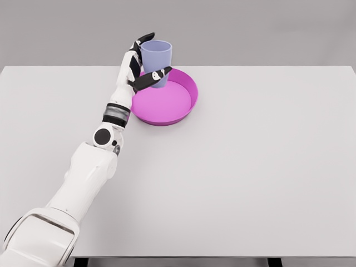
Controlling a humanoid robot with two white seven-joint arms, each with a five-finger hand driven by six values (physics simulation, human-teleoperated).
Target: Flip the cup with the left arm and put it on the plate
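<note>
Fingers of the left hand grip the cup, upright, mouth up, over the plate's far-left rim. Flip appears complete; setting down and release remain.

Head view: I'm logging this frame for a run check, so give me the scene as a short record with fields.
table: white, bears the plate
plate: magenta, with a raised rim, at the table's far side left of centre
cup: pale blue, upright with the opening up, above the plate's far-left part; contact with the plate cannot be told
left hand: shut on the cup, fingers wrapped round its side
right arm: not in view
task state: cup looks turned upright, not yet released
</note>
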